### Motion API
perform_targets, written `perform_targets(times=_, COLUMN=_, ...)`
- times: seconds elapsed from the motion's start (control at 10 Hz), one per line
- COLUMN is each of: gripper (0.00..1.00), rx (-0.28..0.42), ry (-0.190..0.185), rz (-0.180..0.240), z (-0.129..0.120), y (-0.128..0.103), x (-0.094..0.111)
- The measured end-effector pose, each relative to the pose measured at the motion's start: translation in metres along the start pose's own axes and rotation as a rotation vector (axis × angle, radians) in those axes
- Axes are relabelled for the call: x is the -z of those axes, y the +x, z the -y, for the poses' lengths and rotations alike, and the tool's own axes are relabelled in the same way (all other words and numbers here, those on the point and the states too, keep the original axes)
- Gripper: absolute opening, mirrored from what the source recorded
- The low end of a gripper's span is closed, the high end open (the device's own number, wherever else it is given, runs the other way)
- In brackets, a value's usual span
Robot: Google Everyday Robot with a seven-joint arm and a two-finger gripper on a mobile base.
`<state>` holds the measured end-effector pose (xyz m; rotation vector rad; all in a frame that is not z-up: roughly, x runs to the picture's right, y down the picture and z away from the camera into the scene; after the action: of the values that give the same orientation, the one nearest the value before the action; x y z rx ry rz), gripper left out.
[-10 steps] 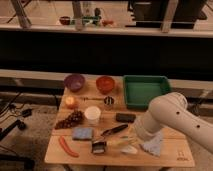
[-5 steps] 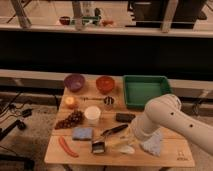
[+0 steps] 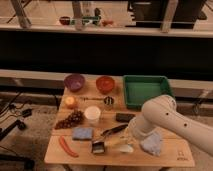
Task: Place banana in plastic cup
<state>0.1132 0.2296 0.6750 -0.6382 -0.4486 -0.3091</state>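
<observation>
Banana (image 3: 118,142): slender, pale yellow-cream, just below the fingers (image 3: 115,131).
Cup (image 3: 82,133): white, left of the fingers.
Gripper (image 3: 106,135): fingers together, low over the bench (image 3: 165,156).
Corner mark (image 3: 177,158): unreadable.

the banana (image 3: 116,142) is a slender, pale yellow-cream piece lying flat and slightly slanted near the table's (image 3: 165,159) front edge. the plastic cup (image 3: 82,133) is small, white and low, standing to the banana's left, apart from it. the gripper (image 3: 128,138), closed, hangs low by the banana's right end.
</observation>
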Motion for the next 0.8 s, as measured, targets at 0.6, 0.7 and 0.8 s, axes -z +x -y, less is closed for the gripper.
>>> perform_targets(times=0.6, gripper=0.00, rx=-0.030, ry=0.021, rz=-0.049, z=0.015, y=0.021, x=-0.007)
perform_targets(times=0.7, gripper=0.00, rx=-0.035, ry=0.026, rz=-0.062, z=0.017, y=0.025, x=-0.007)
perform_targets(times=0.8, gripper=0.00, rx=-0.039, ry=0.027, rz=-0.068, z=0.017, y=0.027, x=-0.008)
